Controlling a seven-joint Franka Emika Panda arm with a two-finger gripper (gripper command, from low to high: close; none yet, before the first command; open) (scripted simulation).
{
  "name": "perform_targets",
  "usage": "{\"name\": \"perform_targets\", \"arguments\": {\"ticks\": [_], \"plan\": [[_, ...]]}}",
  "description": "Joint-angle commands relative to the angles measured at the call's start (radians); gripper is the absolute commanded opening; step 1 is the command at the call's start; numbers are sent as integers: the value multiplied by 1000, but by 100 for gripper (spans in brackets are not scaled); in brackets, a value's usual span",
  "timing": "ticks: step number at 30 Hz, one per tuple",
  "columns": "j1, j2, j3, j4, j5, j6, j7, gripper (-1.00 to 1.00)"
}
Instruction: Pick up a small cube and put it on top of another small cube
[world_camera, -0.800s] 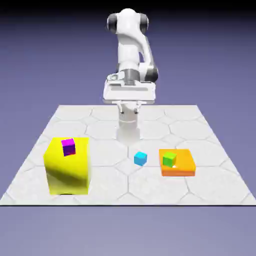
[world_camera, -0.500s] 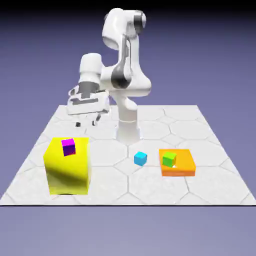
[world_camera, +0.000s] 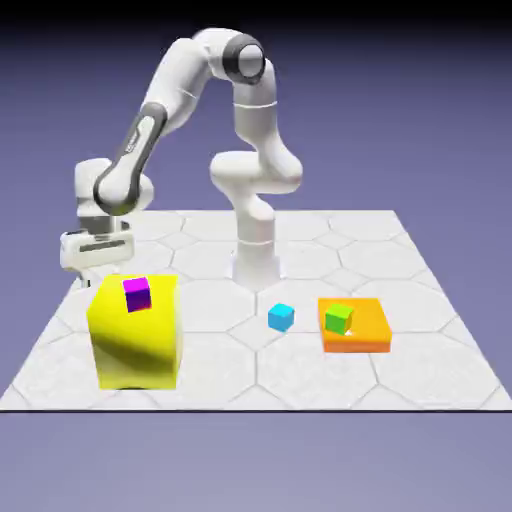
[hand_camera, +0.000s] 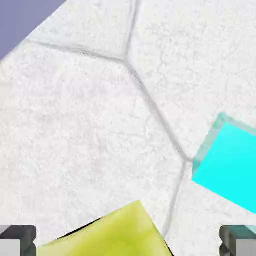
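Note:
The small teal cube (hand_camera: 227, 167) shows only in the hand view, at the right edge, resting on the white tiled table (hand_camera: 90, 125). The exterior view hides it, apparently behind the big yellow block (world_camera: 136, 335). My gripper (world_camera: 95, 268) hangs low at the table's far corner on the exterior view's left, just behind that block. In the hand view the gripper (hand_camera: 128, 242) is open, its grey fingertips (hand_camera: 17, 240) wide apart at the bottom corners with nothing held between them. The yellow block's top (hand_camera: 115, 232) lies below, between them.
A small purple cube (world_camera: 137, 294) sits on top of the yellow block. A sky-blue cube (world_camera: 281, 317) lies on the table near the middle. A green cube (world_camera: 339, 318) rests on a flat orange slab (world_camera: 368, 330). The robot's base column (world_camera: 256, 255) stands behind.
The arm has swung from the table's middle to the exterior view's left and come down behind the yellow block. The cubes have not moved.

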Motion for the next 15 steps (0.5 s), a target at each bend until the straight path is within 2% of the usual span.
{"name": "perform_targets", "arguments": {"ticks": [1, 5, 13, 14, 15], "plan": [[5, 34, -32, 2, 32, -22, 44, 0], [57, 74, -41, -37, 35, -54, 148, 0], [-81, 314, 181, 49, 376, -56, -82, 0], [-81, 314, 181, 49, 376, -56, -82, -100], [-81, 314, 181, 49, 376, -56, -82, -100]]}}
